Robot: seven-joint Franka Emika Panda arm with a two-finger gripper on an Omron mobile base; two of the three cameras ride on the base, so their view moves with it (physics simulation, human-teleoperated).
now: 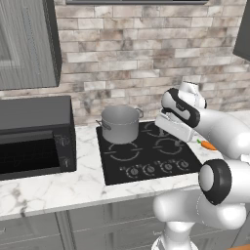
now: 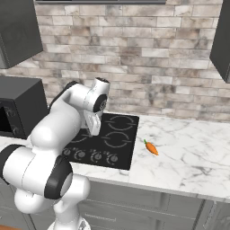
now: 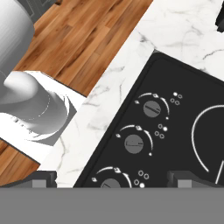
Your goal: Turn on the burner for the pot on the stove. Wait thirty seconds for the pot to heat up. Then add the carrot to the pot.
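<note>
While the gripper (image 3: 112, 181) is held over the front edge of the stove (image 1: 161, 158), its jaws are seen spread wide apart with nothing between them. Directly below, the row of knobs (image 3: 133, 143) runs along that front edge, so the coming move is judged a short descent. Further back the pot (image 1: 119, 124) sits on the rear left burner; the carrot (image 2: 151, 148) lies on the counter (image 2: 188, 152) just right of the stove.

grey pot (image 1: 120, 124) upright on stove (image 1: 146, 156) rear-left burner; orange carrot (image 2: 151, 147) on counter beside stove.
</note>
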